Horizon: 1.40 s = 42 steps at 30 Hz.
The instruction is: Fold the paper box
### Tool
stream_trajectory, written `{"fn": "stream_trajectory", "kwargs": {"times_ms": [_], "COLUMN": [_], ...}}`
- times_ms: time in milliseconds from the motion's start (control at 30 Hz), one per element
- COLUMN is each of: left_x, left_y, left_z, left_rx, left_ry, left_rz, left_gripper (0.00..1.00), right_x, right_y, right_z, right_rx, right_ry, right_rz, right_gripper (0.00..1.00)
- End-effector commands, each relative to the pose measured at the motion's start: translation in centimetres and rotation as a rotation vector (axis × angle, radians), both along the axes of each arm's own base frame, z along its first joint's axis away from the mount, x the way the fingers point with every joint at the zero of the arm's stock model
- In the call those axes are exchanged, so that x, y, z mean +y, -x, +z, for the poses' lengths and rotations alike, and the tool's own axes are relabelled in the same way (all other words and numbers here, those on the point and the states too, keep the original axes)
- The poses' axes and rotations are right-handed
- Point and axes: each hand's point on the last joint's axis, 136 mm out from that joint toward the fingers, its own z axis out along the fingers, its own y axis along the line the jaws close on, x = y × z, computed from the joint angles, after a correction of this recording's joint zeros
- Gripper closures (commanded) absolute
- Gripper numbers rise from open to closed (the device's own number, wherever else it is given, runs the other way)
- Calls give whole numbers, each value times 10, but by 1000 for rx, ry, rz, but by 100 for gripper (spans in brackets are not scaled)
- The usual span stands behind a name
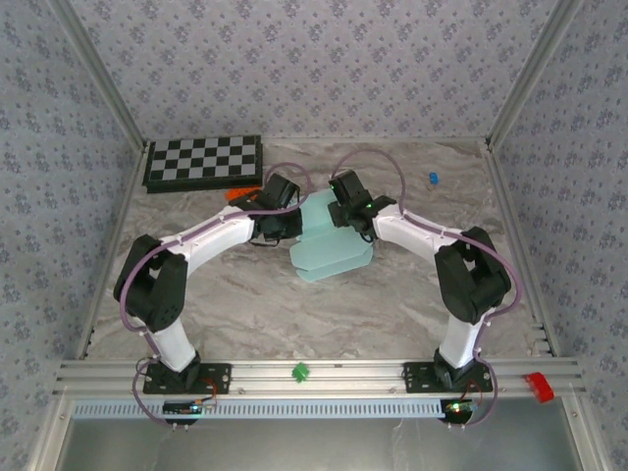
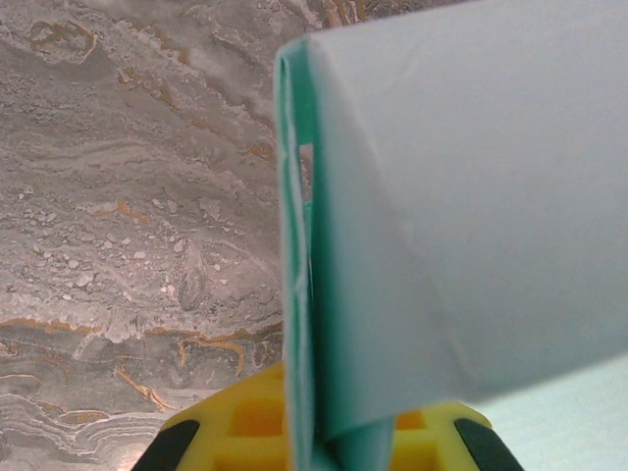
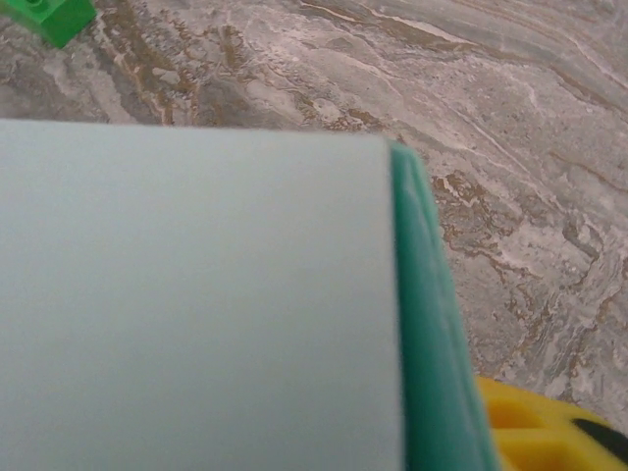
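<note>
Left gripper (image 1: 290,228), at 10 o'clock of the box (image 1: 332,257), is clenched on its folded edge. The box is held up above mid-table. Right gripper (image 1: 345,217), at 1 o'clock: it's opening. With that grip loosening, the springy card could unfold.
</note>
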Motion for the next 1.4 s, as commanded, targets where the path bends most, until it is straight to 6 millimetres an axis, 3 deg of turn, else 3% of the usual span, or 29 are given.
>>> {"fn": "stream_trajectory", "kwargs": {"times_ms": [0,267,467,667,833,933,1067,1367], "left_x": [-4,-1,2,10,18,27,35,40], "left_y": [-3,-4,-3,-5,-12,-13,-9,2], "left_z": [3,-2,-1,8,16,19,23,24], "left_rx": [8,31,41,12,-6,-1,18,92], "left_ry": [5,-15,-5,7,46,74,123,219], "left_rz": [2,30,80,190,332,462,600,765], "left_gripper": [100,100,100,100,100,100,100,100], "right_x": [4,-11,-23,-52,-65,-64,-46,-15], "right_y": [3,24,45,75,108,124,133,126], "right_z": [21,30,57,85,88,79,70,63], "right_rx": [-31,-73,-63,43,121,186,249,273], "right_ry": [-41,-22,-65,-218,-367,-505,-672,-809], "right_rz": [21,46,42,-117,-241,-324,-341,-274], "right_gripper": [42,20,18,18,21,24,27,33]}}
